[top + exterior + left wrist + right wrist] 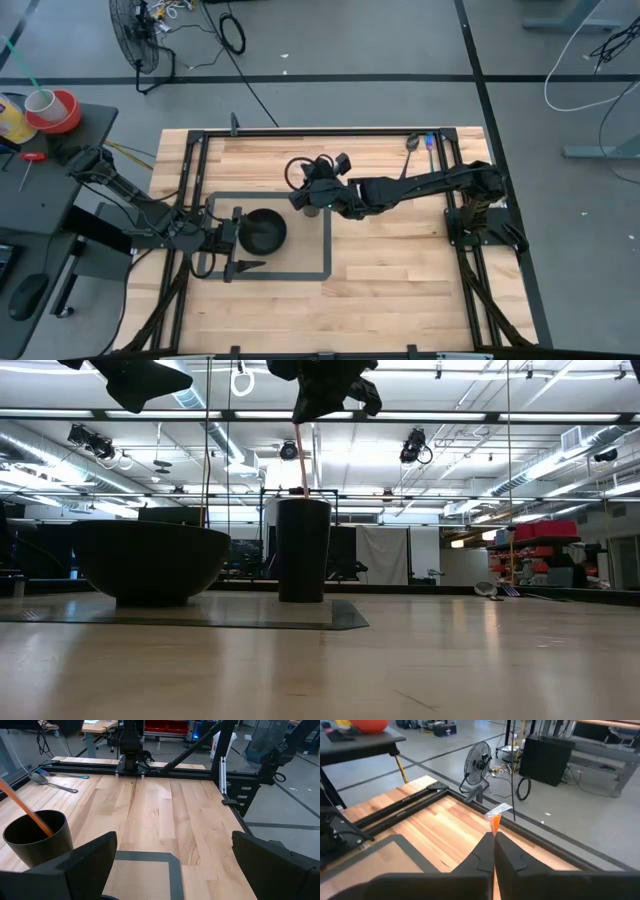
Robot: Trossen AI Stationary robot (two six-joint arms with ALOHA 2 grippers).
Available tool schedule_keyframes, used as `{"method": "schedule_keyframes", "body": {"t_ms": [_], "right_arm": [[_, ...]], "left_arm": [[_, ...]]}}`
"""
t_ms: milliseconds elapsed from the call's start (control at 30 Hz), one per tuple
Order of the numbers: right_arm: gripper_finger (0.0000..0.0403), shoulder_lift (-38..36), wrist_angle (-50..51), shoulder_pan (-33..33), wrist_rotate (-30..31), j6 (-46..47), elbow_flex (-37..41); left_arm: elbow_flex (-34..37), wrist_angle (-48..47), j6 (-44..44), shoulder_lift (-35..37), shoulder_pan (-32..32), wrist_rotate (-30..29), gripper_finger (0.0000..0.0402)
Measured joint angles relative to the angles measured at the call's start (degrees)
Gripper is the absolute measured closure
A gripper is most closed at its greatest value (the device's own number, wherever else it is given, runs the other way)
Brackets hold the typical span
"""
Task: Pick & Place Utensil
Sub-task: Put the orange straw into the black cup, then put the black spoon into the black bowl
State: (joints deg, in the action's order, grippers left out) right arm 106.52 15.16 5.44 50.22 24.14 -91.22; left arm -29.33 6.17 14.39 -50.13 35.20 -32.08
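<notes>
We judge placement under way: the right pincer (494, 851), pinching the orange utensil (297, 455), holds it inside the black cup (303, 550); release comes next. Left pincer (175, 865) waits spread beside the bowl (262, 230).

Mat with bowl and cup left of the table's middle, spare utensils at the far right corner.

A mat (300, 271) lay on the table (400, 270), left of centre. On its left part stood a bowl (262, 230); at its far right corner stood a cup (303, 550), near the bowl but apart from it. A utensil (297, 452) stood in the cup, its upper end pinched between the closed fingers of the right gripper (312, 192), which hung directly above the cup. The left gripper (236, 240) sat at the bowl's left side, fingers spread wide. A spoon (410, 146) and another utensil (431, 141) lay side by side near the table's far right corner, well apart from the mat.
</notes>
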Motion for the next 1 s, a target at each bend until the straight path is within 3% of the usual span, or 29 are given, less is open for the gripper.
{"method": "schedule_keyframes", "body": {"t_ms": [200, 433, 600, 800, 1000], "right_arm": [[0.0368, 0.0, 1.2, 0.0, -0.6, 2.0, 0.0], [0.0278, -0.5, 2.1, 0.0, -2.8, 1.3, 0.0], [0.0222, -4.8, 3.7, 0.6, -3.3, 0.9, 0.0], [0.0181, -12.3, 16.5, 1.1, -1.2, 4.0, 0.0], [0.0174, -16.6, 33.2, 1.0, -0.6, 13.6, -0.1]], "left_arm": [[0.0, 0.0, 0.0, 0.0, 0.0, 0.0, 0.0003], [0.0, 0.0, 0.0, 0.0, 0.0, 0.0, 0.0003], [0.0, 0.0, 0.0, 0.0, 0.0, 0.0, 0.0003], [0.0, 0.0, 0.0, 0.0, 0.0, 0.0, 0.0003], [0.0, 0.0, 0.0, 0.0, 0.0, 0.0, 0.0003]]}}
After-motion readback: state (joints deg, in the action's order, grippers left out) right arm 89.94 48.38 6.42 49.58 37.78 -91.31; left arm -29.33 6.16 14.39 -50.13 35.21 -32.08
